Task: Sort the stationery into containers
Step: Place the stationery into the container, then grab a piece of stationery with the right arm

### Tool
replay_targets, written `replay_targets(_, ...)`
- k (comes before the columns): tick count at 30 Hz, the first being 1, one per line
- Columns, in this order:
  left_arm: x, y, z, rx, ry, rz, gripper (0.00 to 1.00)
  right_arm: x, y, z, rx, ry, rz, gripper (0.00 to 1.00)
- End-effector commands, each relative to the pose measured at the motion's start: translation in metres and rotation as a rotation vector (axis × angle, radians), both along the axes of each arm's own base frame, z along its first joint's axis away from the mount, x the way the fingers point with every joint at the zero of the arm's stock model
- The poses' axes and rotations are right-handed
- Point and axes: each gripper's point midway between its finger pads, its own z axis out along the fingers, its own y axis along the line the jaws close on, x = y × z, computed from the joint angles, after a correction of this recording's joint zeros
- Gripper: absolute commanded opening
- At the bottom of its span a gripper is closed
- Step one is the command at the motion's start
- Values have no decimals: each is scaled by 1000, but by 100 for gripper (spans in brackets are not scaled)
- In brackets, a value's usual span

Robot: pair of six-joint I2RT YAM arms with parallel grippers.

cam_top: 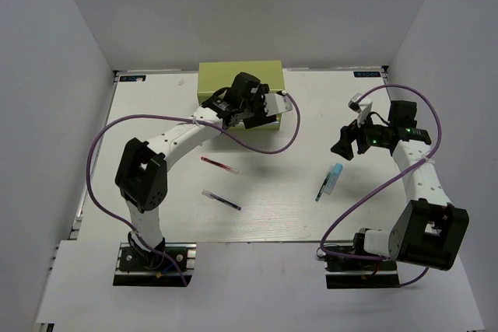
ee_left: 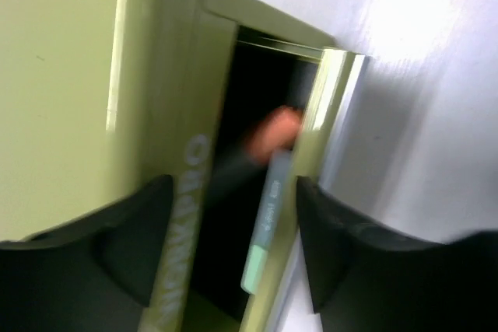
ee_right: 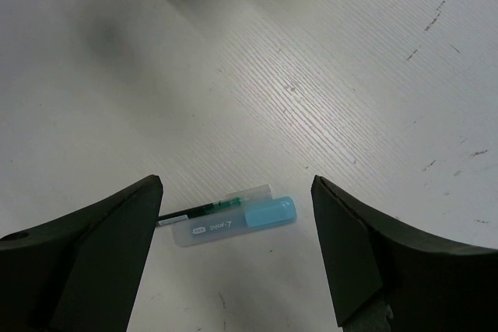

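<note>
Left gripper (ee_left: 232,223) stands wide and empty over the open drawer (ee_left: 311,114), where the mint marker (ee_left: 264,231) and orange-capped marker (ee_left: 272,134) lie. Further right, the right gripper (ee_right: 235,192) hangs wide above the blue marker (ee_right: 249,219), which lies snug against the green pen (ee_right: 198,210). It would be best to pinch the marker alone, squarely across its body.

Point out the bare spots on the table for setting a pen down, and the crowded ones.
Bare: the table strip between the purple pen and the light-blue marker; also the far stretch between the green chest and the right pincer. Crowded: the chest front, where the left pincer sits, and around the marker with the green pen beside it.
</note>
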Motion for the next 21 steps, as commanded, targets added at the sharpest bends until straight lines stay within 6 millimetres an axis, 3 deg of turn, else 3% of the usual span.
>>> replay_targets(1, 12, 8, 33, -47, -88, 38, 78, 2, 4, 16, 7, -45, 27, 83)
replay_targets(2, 12, 8, 32, -54, -82, 44, 88, 2, 3, 15, 6, -40, 22, 83)
replay_targets(7, 11, 7, 42, -94, -95, 59, 95, 2, 2, 12, -3, -35, 18, 83)
replay_targets(11, 7, 9, 78, -174, -145, 76, 97, 1, 0, 9, -32, -57, 41, 83)
replay_targets(12, 1, 5, 92, -203, -165, 68, 99, 0, -1, 8, -42, -68, 52, 82)
replay_targets(15, -15, 4, 102, -246, -131, 59, 99, -10, 0, 1, -99, -127, 163, 73)
replay_targets(16, -22, 7, 113, -275, -127, 59, 100, -15, -1, -5, -163, -192, 258, 71)
replay_targets(19, -45, 12, 103, -337, -22, 86, 100, -30, 0, -18, -225, -240, 395, 62)
replay_targets(20, -53, 17, 114, -374, -23, 98, 100, -39, -1, -25, -254, -239, 458, 60)
replay_targets(21, -61, 18, 114, -430, 26, 129, 100, -43, -4, -35, -299, -258, 517, 52)
